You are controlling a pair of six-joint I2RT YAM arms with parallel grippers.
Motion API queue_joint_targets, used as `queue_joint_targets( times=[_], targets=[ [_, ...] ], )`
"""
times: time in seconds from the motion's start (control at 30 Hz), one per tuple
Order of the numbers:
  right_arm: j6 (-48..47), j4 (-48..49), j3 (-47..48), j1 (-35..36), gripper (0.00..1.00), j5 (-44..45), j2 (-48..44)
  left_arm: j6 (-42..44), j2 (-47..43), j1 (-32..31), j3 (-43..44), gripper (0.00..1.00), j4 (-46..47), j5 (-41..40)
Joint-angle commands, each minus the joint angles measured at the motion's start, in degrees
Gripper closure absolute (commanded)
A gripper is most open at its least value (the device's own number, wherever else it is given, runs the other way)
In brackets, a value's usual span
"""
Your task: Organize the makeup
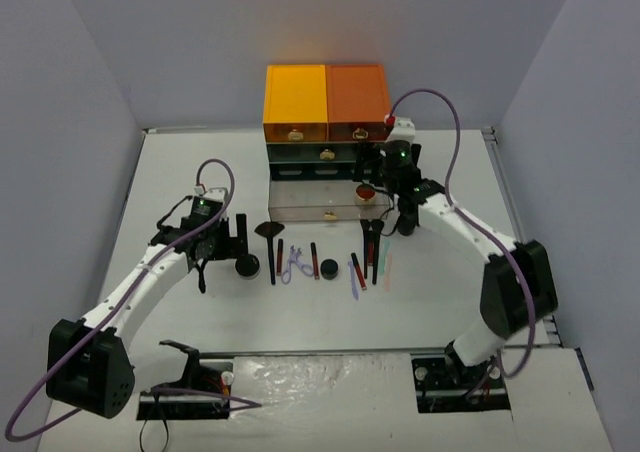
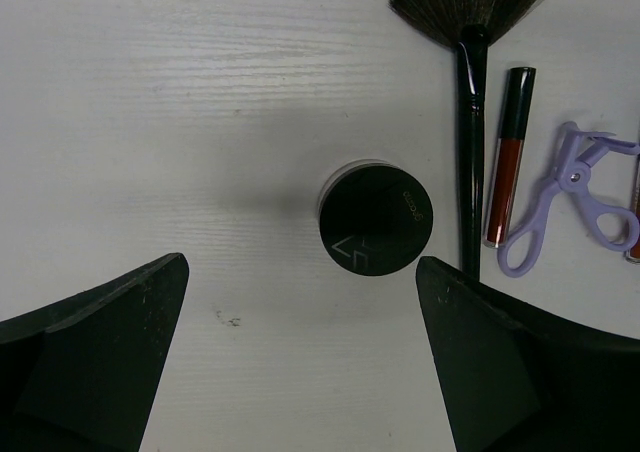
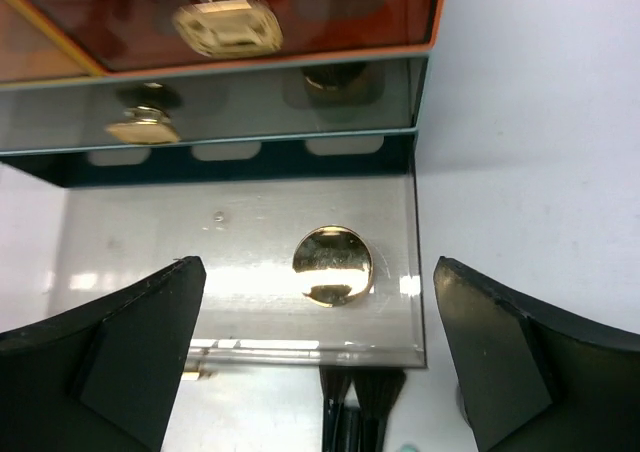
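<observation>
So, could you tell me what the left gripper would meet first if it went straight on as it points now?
Probably the black round jar, lying just right of centre in the open span of the left gripper; depth to it is unclear.

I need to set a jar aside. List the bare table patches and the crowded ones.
Bare: the back-left corner, between the drawer box and the table's left edge; the near strip between the makeup row and its near edge; the right side beyond the right arm. Crowded: the middle, from the black jar to the pink stick.
</observation>
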Motion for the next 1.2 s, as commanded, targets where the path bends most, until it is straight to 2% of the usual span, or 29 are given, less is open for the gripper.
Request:
queue_joint_targets(
  times=[0.0,0.3,0.5,0.7,0.8,0.83,0.93,1.03,1.1,1.17],
  targets=[
    [-3.69,-0.7,-2.44,0.03,0.02,-0.6,-15.79,-3.19,3.39,-1.96,3.47,0.03,2.62,1.15],
    [-3.88,-4.86,-10.82,-0.17,0.0,1.32,-36.23,-7.2,14.85,-7.18,5.84,0.03,5.04,-1.15],
    [-4.83,-6.09,-14.87,-0.32,0.0,2.68,-41.16,-9.77,18.97,-9.28,6.34,0.04,7.27,-2.76],
    [-5.64,-6.34,-15.69,-0.32,0.0,3.02,-41.18,-12.08,20.84,-9.44,6.22,0.15,4.87,-4.6],
    [-6.21,-6.33,-15.69,-0.32,0.0,3.26,-40.37,-12.64,19.71,-9.36,5.14,0.26,4.7,-5.4],
    [-6.23,-6.33,-15.69,-0.32,0.0,3.27,-40.11,-12.67,19.66,-9.35,4.71,0.26,4.7,-5.58],
    [-6.35,-6.38,-15.69,-0.37,0.0,3.06,-39.55,-13.26,18.01,-9.41,3.57,0.44,4.16,-5.57],
    [-6.25,-6.33,-15.58,-0.34,0.0,2.91,-39.62,-13.37,15.51,-9.44,4.05,0.69,2.74,-5.55],
    [-6.01,-6.33,-15.47,-0.41,0.0,3.15,-39.91,-13.37,13.95,-9.39,5.66,0.81,1.21,-6.07],
    [-5.97,-6.33,-15.32,-0.41,0.0,2.65,-40.16,-13.08,12.65,-9.44,7.96,0.87,-0.3,-6.08]
  ],
)
